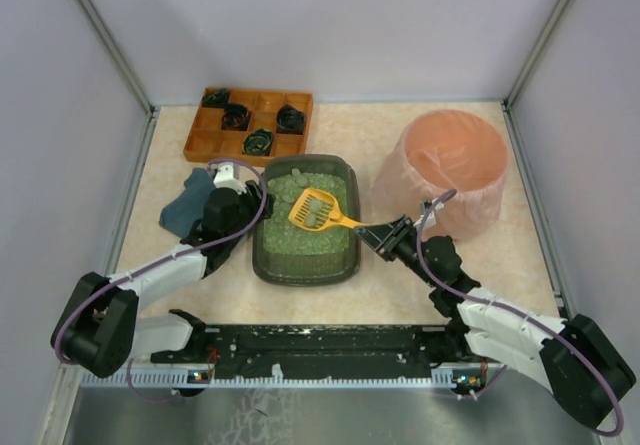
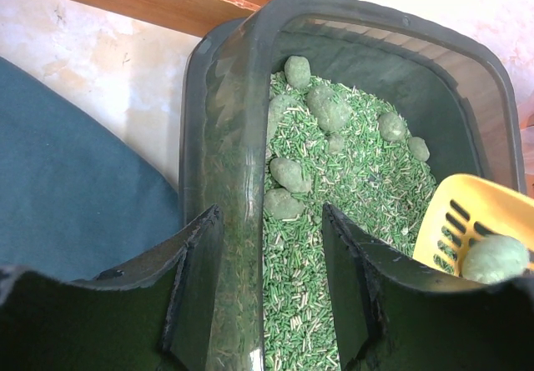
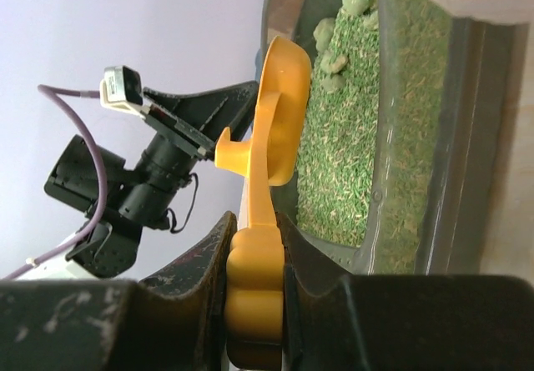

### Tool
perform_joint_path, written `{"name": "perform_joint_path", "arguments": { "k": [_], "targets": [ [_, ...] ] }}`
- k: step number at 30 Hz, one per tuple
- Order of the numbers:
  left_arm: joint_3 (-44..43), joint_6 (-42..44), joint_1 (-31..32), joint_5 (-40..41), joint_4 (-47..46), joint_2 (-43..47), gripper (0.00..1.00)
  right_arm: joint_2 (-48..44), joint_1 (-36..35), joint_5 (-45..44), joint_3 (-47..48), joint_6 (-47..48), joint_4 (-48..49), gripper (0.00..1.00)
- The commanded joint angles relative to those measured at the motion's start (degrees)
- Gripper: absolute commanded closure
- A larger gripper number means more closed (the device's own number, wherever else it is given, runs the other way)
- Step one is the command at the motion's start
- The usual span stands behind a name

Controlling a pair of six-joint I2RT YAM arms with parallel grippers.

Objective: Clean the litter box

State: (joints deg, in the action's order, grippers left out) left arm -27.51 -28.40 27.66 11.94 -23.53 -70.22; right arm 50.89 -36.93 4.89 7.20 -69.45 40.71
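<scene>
The dark grey-green litter box (image 1: pixel 304 277) lies mid-table, filled with green litter and several grey-green clumps (image 2: pixel 329 109). My left gripper (image 1: pixel 255 215) is open and straddles the box's left wall (image 2: pixel 229 137), one finger outside and one over the litter; its gripper (image 2: pixel 271 221) grips nothing. My right gripper (image 1: pixel 375 231) is shut on the handle of a yellow slotted scoop (image 1: pixel 314 209). The scoop head (image 2: pixel 467 225) hovers over the litter carrying two clumps (image 2: pixel 494 258). In the right wrist view the gripper (image 3: pixel 254 229) pinches the scoop handle (image 3: pixel 254 292) beside the box rim (image 3: pixel 480 137).
A tall pink bag-lined bin (image 1: pixel 446 170) stands right of the box. An orange-brown wooden compartment tray (image 1: pixel 250 123) with dark items sits behind it. A blue cloth (image 1: pixel 183 212) lies left of the box, under the left arm. Grey walls enclose the table.
</scene>
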Motion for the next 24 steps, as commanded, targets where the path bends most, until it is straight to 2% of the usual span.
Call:
{"name": "perform_joint_path", "arguments": {
  "k": [1, 4, 7, 11, 17, 24],
  "targets": [
    [-2.0, 0.4, 0.3, -0.2, 0.0, -0.1, 0.43, -3.4, -0.3, -3.6, 2.1, 0.7, 1.1, 1.0],
    [-1.8, 0.4, 0.3, -0.4, -0.5, 0.0, 0.43, -1.0, -0.5, 1.5, 4.2, 1.5, 2.2, 1.0],
    [-1.9, 0.5, 0.3, 0.0, 0.0, 0.2, 0.43, -3.6, -0.4, -1.5, 3.1, 0.1, 1.0, 1.0],
    [-1.7, 0.4, 0.3, 0.3, -0.1, 0.6, 0.43, -5.6, -0.4, -1.0, 5.0, -0.3, -2.7, 1.0],
    [-0.8, -0.1, 0.3, 0.9, -0.5, 2.0, 0.43, -11.0, -0.4, -2.5, 10.8, 0.1, -12.2, 1.0],
    [-0.6, 0.1, 0.3, 1.0, -0.8, 2.4, 0.43, -16.9, -0.4, -10.2, 22.3, 2.0, -28.5, 1.0]
  ]
}}
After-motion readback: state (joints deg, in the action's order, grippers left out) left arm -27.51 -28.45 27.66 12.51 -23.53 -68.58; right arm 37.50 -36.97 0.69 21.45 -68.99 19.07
